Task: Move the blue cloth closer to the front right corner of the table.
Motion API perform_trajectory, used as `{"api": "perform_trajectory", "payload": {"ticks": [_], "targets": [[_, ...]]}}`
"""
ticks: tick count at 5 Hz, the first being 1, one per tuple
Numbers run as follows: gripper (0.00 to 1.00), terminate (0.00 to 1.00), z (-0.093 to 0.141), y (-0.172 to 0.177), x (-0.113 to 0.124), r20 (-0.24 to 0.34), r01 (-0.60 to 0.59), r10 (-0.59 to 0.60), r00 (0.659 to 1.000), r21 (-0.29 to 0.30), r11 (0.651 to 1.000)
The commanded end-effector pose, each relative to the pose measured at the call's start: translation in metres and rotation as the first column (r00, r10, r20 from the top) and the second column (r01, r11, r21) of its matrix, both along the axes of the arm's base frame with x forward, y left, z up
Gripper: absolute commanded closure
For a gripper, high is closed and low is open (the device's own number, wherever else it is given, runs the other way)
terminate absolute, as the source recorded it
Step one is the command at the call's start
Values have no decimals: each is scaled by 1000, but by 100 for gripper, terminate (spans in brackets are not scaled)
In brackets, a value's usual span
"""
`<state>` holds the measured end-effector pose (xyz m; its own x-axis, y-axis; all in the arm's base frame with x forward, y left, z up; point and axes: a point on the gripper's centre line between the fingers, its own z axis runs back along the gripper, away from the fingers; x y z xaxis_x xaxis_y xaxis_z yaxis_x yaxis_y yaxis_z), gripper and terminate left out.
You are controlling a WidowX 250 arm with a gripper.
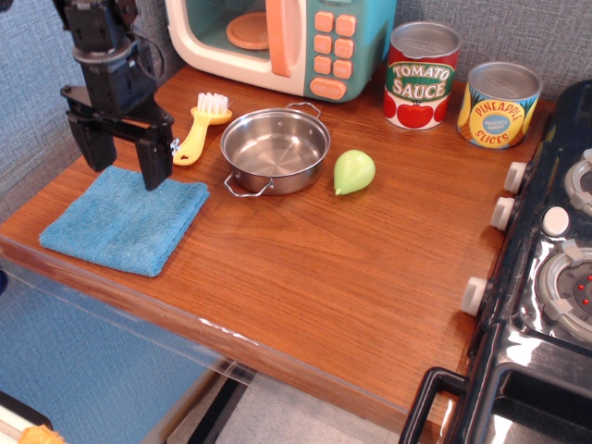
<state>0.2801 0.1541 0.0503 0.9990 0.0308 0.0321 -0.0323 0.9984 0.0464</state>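
With the jaws spread wide over the blue cloth's (pixel 125 222) far edge, a shallow pinch may slip off the worktop (pixel 324 268).

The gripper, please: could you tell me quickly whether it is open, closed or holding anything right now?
Gripper: open, holding nothing, fingers spread above the back edge of the blue cloth.

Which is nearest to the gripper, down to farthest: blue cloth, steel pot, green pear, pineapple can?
From the gripper:
1. blue cloth, right below it
2. steel pot, mid-table
3. green pear, just past the pot
4. pineapple can, back by the stove
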Motion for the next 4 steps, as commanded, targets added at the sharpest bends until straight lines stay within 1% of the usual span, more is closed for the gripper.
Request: {"api": "perform_trajectory", "payload": {"ticks": [1,3,4], "targets": [[0,0,-25,-1,-10,-10,-7,8,1000,7,1000],[0,0,-51,-7,-19,-35,-12,15,999,86,996],[0,0,-58,-16,-25,-50,0,5,999,101,995]]}}
